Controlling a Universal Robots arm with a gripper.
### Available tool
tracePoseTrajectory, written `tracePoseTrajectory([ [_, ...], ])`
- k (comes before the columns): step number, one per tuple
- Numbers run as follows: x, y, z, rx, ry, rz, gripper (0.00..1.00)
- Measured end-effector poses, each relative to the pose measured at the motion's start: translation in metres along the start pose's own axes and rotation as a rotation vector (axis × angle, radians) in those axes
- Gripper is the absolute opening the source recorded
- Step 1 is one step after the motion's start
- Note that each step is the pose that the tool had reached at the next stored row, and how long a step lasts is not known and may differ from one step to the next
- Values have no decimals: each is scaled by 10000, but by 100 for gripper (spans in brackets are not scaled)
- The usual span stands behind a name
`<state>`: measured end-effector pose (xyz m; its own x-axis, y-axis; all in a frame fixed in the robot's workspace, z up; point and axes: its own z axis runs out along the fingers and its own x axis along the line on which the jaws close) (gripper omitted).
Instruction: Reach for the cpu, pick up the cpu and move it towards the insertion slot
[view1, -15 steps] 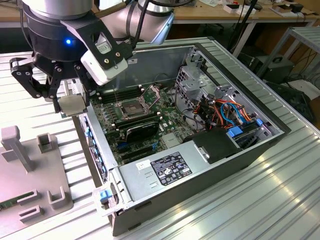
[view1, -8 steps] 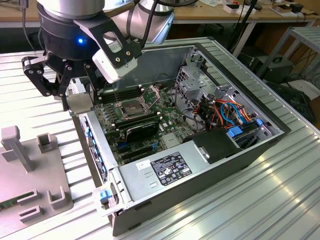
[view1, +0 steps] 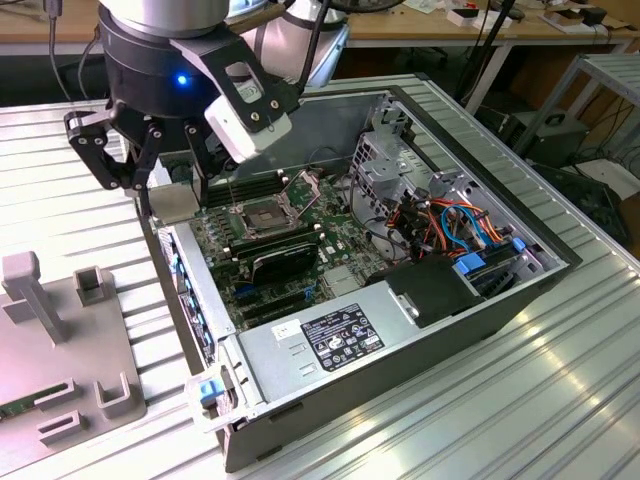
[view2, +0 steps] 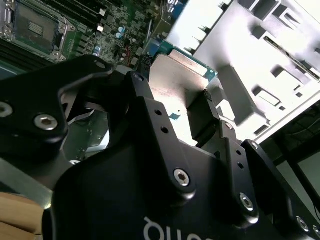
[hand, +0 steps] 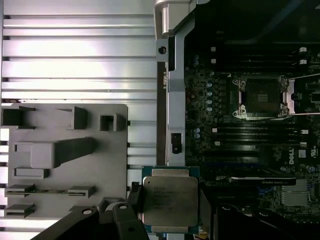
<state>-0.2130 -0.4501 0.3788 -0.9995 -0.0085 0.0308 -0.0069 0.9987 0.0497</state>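
Ribbed aluminium tabletop (view1: 560, 380) carries an open computer case (view1: 420, 330) lying on its side, its motherboard (view1: 300, 255) facing up, and a grey fixture tray (view1: 60, 360) with upright holders beside the case toward the exterior view's left. Workbenches and cables stand in the background.

Black gripper (view1: 170, 200) hangs over the case's wall on the tray side, fingers closed onto the cpu (view1: 172, 203), which sits flat between them. In the first wrist view the cpu (hand: 169, 200) shows its pale metal face with a green border, clamped from two opposite sides by the dark fingers (hand: 135, 200), and it lies above the case's metal edge (hand: 175, 125), between the tray (hand: 60, 160) and the board. In the second wrist view the chip (view2: 177, 82) is seen from beneath, gripped at its edges.

Insertion slot (view1: 262, 214) lies on the board near that same wall, silver frame around a dark centre, uncovered, a short way from the held chip; the first wrist view shows it (hand: 262, 97) with its wire lever raised to one side
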Motion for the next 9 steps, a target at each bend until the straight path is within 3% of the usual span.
tracePoseTrajectory([
  [9,-157,1,-4,0,0,0,55],
])
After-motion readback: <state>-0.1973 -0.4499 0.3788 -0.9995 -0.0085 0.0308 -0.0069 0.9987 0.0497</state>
